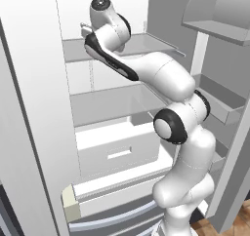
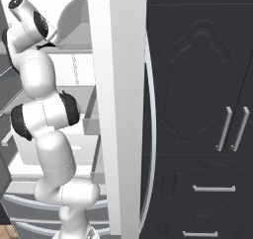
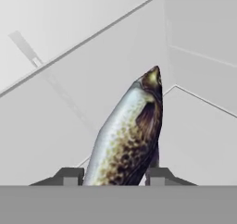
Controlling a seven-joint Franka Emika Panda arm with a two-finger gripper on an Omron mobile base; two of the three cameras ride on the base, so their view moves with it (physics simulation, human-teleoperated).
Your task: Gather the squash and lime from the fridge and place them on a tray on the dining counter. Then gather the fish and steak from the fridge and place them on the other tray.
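The fish point(image 3: 127, 135), silvery with brown speckles, lies between the two fingertips point(image 3: 69, 176) of the gripper point(image 3: 113, 177), which is clamped on its near end; its pointed far end juts toward the white back corner of the fridge point(image 1: 105, 103). The arm point(image 1: 161, 74) reaches in over the upper shelf point(image 1: 73, 49). Below sit a second shelf point(image 1: 112, 101) and a white drawer point(image 1: 117, 149). The open door point(image 2: 121, 109) flanks the arm, dark cabinets point(image 2: 202, 109) beside it.

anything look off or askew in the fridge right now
Nothing looks spilled or damaged. The fish sits between the jaws of the gripper inside the fridge, its length pointing away from the hand toward the back wall.
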